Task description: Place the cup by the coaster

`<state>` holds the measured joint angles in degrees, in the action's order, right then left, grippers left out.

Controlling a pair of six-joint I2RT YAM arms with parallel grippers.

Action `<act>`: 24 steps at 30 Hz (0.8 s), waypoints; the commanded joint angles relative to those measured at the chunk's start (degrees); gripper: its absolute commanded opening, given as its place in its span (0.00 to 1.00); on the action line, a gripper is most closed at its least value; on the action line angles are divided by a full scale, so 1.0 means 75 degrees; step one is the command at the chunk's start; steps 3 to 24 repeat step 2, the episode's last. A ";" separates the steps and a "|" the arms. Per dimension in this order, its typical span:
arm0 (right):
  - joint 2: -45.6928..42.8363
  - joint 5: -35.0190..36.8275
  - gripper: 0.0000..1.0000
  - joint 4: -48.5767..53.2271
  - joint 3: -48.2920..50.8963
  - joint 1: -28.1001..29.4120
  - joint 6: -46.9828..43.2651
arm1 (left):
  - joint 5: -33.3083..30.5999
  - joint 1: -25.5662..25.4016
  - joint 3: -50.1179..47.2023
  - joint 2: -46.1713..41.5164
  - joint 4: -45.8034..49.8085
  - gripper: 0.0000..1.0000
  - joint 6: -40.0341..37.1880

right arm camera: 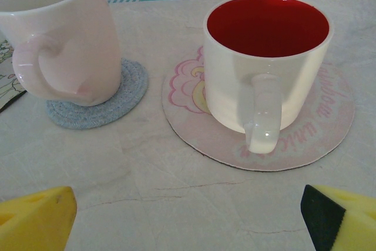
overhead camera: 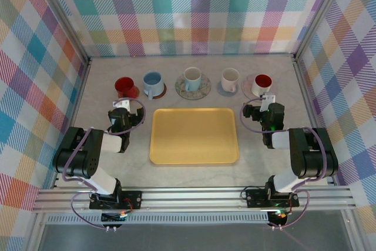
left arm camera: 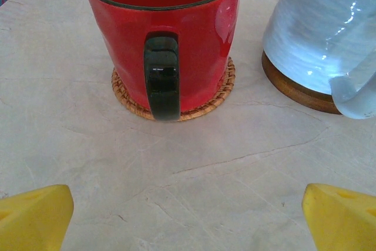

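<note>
Left wrist: glossy red mug on woven, perhaps rattan, coaster; end effectors spread, empty.

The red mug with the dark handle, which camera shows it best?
The left wrist view. The red mug sits close up there, its dark handle facing the camera, on a woven coaster. The top external view gives it small, from above, at the left end of the row of cups.
</note>
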<state>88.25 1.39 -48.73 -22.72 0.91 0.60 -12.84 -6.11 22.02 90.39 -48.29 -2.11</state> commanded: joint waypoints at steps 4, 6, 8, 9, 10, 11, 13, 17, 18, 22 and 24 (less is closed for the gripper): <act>0.0023 -0.0135 0.99 -0.0065 -0.0061 -0.0035 0.0027 | 0.0165 0.0123 0.0142 0.0017 -0.0286 1.00 0.0152; 0.0023 -0.0135 0.99 -0.0065 -0.0061 -0.0035 0.0027 | 0.0165 0.0123 0.0142 0.0017 -0.0286 1.00 0.0152; 0.0023 -0.0135 0.99 -0.0065 -0.0061 -0.0035 0.0027 | 0.0165 0.0123 0.0142 0.0017 -0.0286 1.00 0.0152; 0.0023 -0.0135 0.99 -0.0065 -0.0061 -0.0035 0.0027 | 0.0165 0.0123 0.0142 0.0017 -0.0286 1.00 0.0152; 0.0023 -0.0135 0.99 -0.0065 -0.0061 -0.0035 0.0027 | 0.0165 0.0123 0.0142 0.0017 -0.0286 1.00 0.0152; 0.0023 -0.0135 0.99 -0.0065 -0.0061 -0.0035 0.0027 | 0.0165 0.0123 0.0142 0.0017 -0.0286 1.00 0.0152; 0.0023 -0.0135 0.99 -0.0065 -0.0061 -0.0035 0.0027 | 0.0165 0.0123 0.0142 0.0017 -0.0286 1.00 0.0152; 0.0023 -0.0135 0.99 -0.0065 -0.0061 -0.0035 0.0027 | 0.0165 0.0123 0.0142 0.0017 -0.0286 1.00 0.0152; 0.0023 -0.0135 0.99 -0.0065 -0.0061 -0.0035 0.0027 | 0.0165 0.0123 0.0142 0.0017 -0.0286 1.00 0.0152; 0.0023 -0.0135 0.99 -0.0065 -0.0061 -0.0035 0.0027 | 0.0165 0.0123 0.0142 0.0017 -0.0286 1.00 0.0152; 0.0023 -0.0135 0.99 -0.0065 -0.0061 -0.0035 0.0027 | 0.0165 0.0123 0.0142 0.0017 -0.0286 1.00 0.0152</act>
